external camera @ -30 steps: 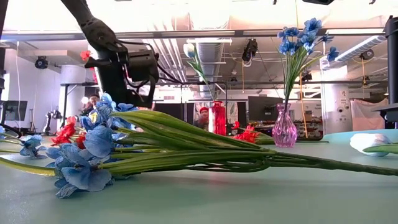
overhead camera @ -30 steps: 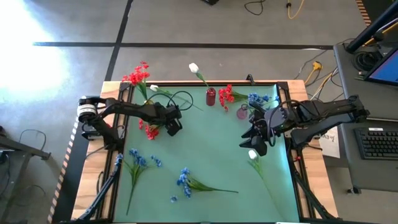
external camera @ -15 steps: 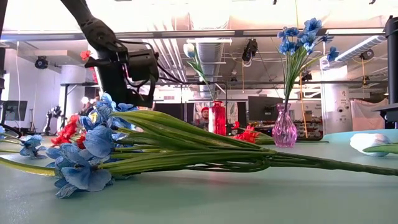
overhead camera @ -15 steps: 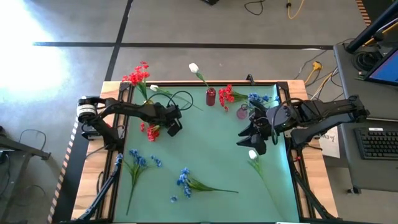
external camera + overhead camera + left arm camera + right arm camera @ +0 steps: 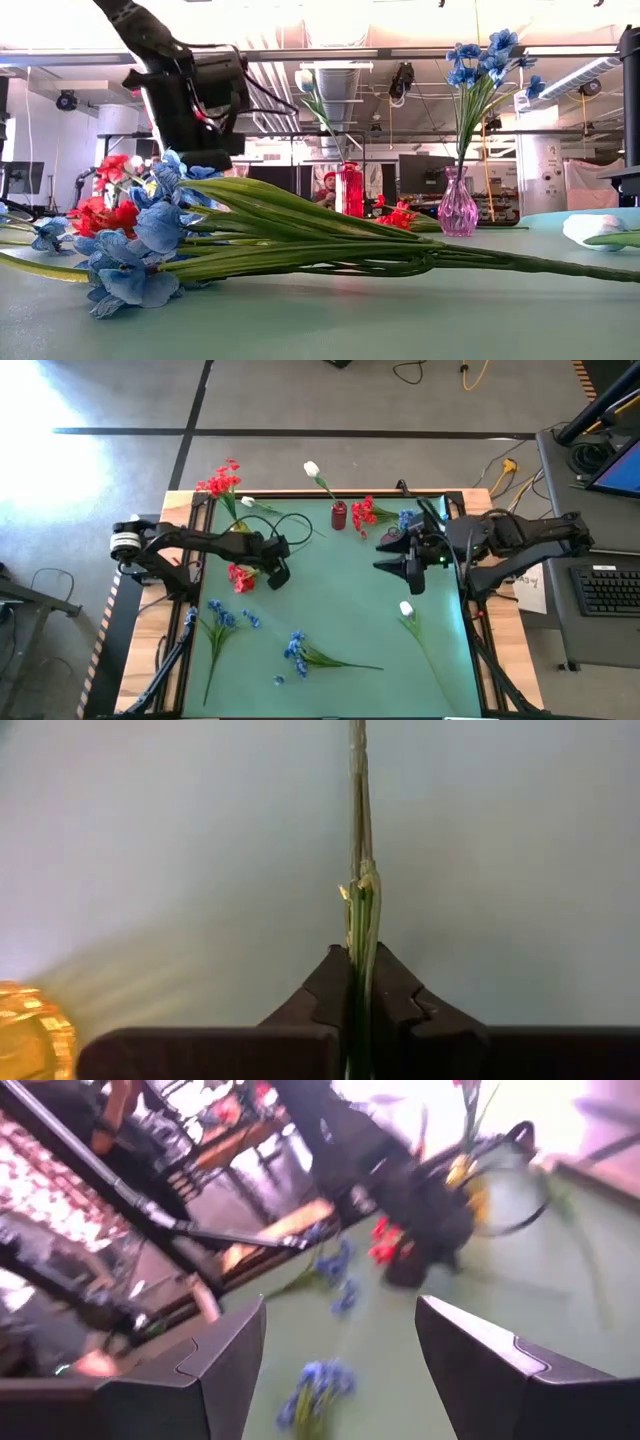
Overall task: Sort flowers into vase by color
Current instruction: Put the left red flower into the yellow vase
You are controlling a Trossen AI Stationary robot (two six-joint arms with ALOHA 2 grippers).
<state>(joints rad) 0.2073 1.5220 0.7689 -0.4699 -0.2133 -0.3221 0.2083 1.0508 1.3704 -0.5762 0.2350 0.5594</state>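
Pinching the green stem of a red flower [image 5: 240, 576] between pressed-together fingers, the left tool [image 5: 272, 573] holds it low over the surface's left side. The red vase [image 5: 339, 516] stands behind it and a little to the right; the right tool [image 5: 408, 572] hangs spread, empty.

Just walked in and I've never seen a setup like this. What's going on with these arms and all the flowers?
Two robot arms are sorting artificial flowers into vases by color. The left gripper has its fingers shut on the green stem of a red flower at the mat's left side. The right gripper hangs open and empty near the pink vase, which holds blue flowers. A red vase stands at the back. Blue sprays and a white bud lie unsorted on the green mat.
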